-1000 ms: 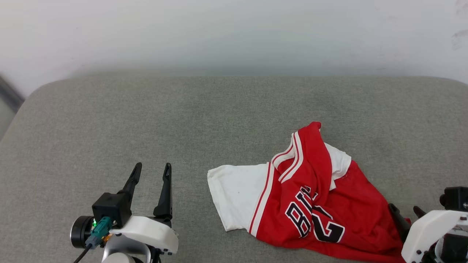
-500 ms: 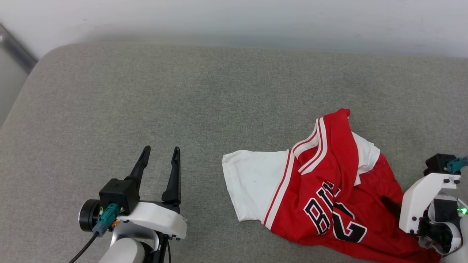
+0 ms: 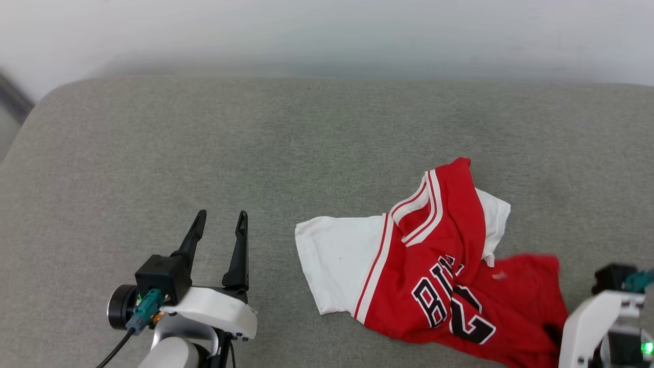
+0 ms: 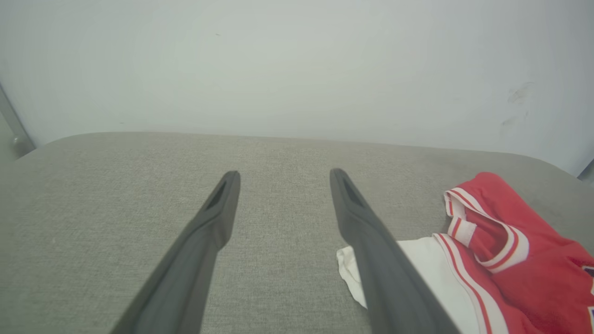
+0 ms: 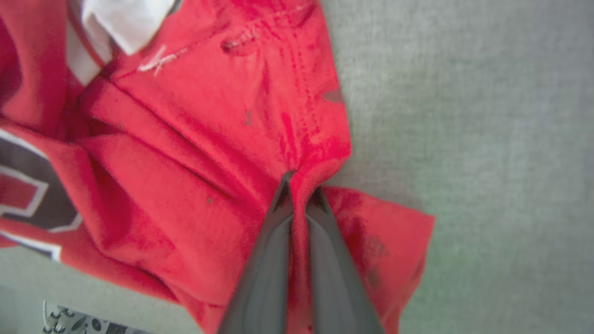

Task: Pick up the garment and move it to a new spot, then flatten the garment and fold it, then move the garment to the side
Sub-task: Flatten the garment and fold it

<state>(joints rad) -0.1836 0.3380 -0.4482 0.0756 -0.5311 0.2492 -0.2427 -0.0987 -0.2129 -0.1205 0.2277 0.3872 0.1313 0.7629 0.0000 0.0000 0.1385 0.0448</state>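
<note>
Red item: the jersey (image 3: 434, 266) lies crumpled on the right half of the grey cushion (image 3: 286, 143), near its front edge, with part of the body folded over itself.
Sleeve: the white sleeve (image 3: 337, 266) is spread toward the middle of the cushion. It is the one part lying smooth.
Collar: the striped collar (image 3: 416, 214) is bunched at the far side of the heap.
Print: the black lettering (image 3: 449, 306) shows only in part, cut across by a fold.
Right arm: the right gripper (image 5: 300, 185) has its fingers pressed together on a pinch of red cloth at the jersey's right-hand edge. The cloth puckers into the tips, and a loose flap lies just beside them.
Left arm: the left gripper (image 3: 222, 214) has its fingers spread wide and holds nothing. It is over bare cushion to the left of the white sleeve, not touching it.
Step in hand: judged to be the pick-up. The grasp is made, and the bulk of the jersey rests on the cushion.
Done: the grasp only.
Left to do: lift and carry to a new spot, flatten, fold, move to the side. None of these shows as begun.
Caution: a single pinch at one edge will likely let the jersey trail and stay bunched, so flattening will probably need the left gripper as well.
</note>
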